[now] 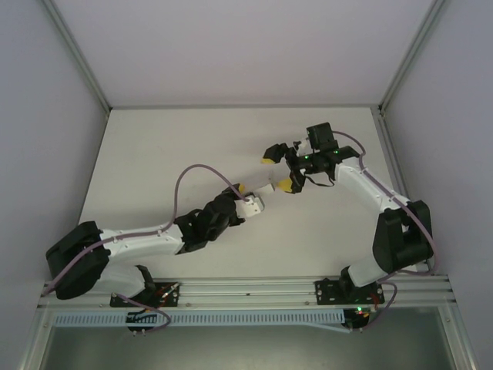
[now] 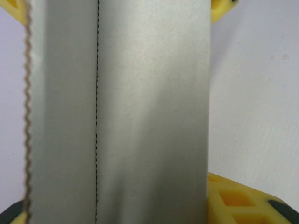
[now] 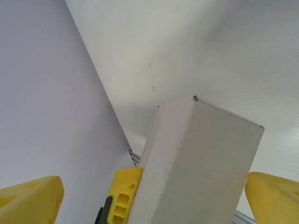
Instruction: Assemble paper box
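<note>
At mid-table, just left of centre, your left gripper [image 1: 248, 197] is clamped on the box [image 1: 255, 203]. The box is clear of the table [image 1: 154, 154].

- Left wrist view: a grey panel of the box [image 2: 149, 116] sits close to the lens. A crease [image 2: 96, 116] of fine perforations runs its full length, and a serrated edge [image 2: 27, 116] bounds it on the left. One yellow finger [image 2: 243, 200] sits at the lower right corner of the panel.
- Long axis: from above, the box runs from the left gripper up and to the right, with its free end aimed at the right arm.
- Right of centre: your right gripper [image 1: 277, 173] is spread wide and holds nothing. The line across its tips lies roughly square to the box's axis.
- Right wrist view: the free end of the box [image 3: 201, 163] stands up between the right gripper's fingers [image 3: 30, 198]. It is near the right-hand one and well apart from the left-hand one. The left arm's finger [image 3: 124, 191] presses on the box's left face.

Judgement: the left arm is the holder and the right arm is the free worker, so the next contact is probably yours to make on the right. The box sits off-centre in that opening. Before you close or push, shift the right gripper sideways so the end sits midway. Otherwise one tip lands first and may twist the thin board in the left grip.
</note>
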